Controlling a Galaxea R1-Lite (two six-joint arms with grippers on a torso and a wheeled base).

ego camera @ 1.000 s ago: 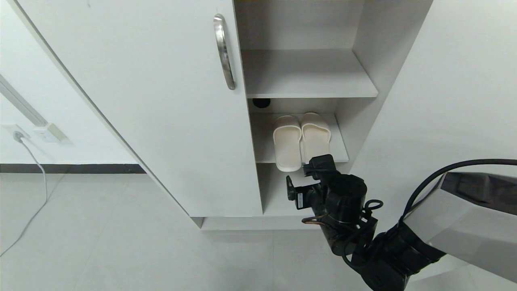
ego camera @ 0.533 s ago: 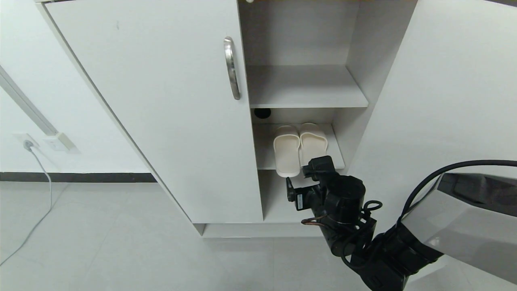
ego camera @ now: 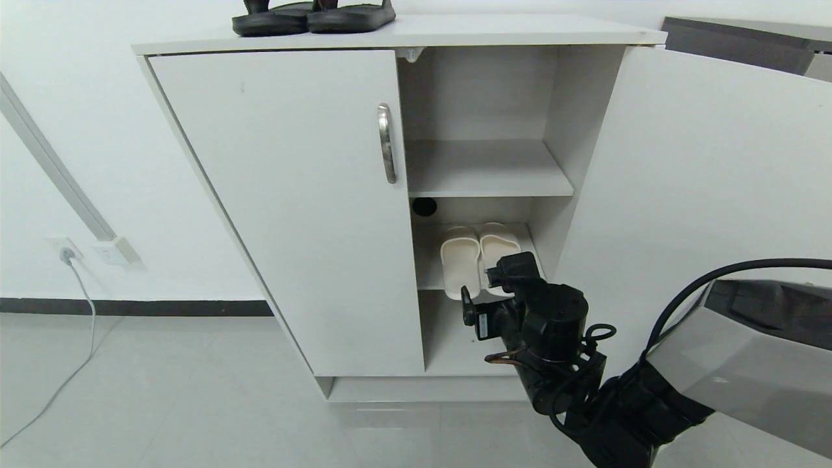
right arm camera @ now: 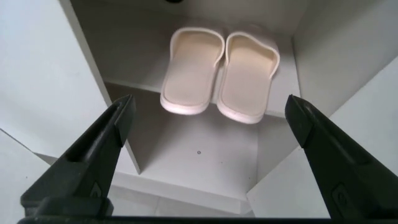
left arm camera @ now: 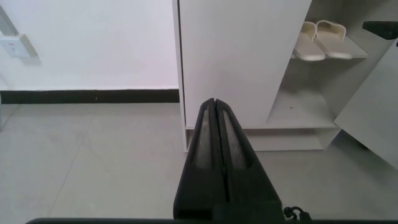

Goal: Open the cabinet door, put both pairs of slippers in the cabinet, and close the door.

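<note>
A pair of white slippers [ego camera: 480,257] [right arm camera: 221,71] [left arm camera: 322,40] lies side by side on the cabinet's middle shelf [ego camera: 426,266], heels at the front edge. A black pair [ego camera: 315,16] rests on the cabinet top [ego camera: 520,29]. The right door [ego camera: 702,195] stands wide open; the left door [ego camera: 292,208] is closed. My right gripper [ego camera: 489,287] [right arm camera: 208,115] hangs open just in front of the white slippers, holding nothing. My left gripper [left arm camera: 215,106] is shut and empty, out over the floor, facing the cabinet's lower left corner.
The upper shelf [ego camera: 487,172] and the bottom compartment [ego camera: 455,344] hold nothing. A metal handle [ego camera: 387,143] runs down the closed door. A wall socket with a cable [ego camera: 65,255] sits at the left. Grey tiled floor [ego camera: 195,409] spreads in front of the cabinet.
The head camera has drawn back and tilted up, so the cabinet top and the black slippers have come into view. The right gripper keeps its place before the white slippers.
</note>
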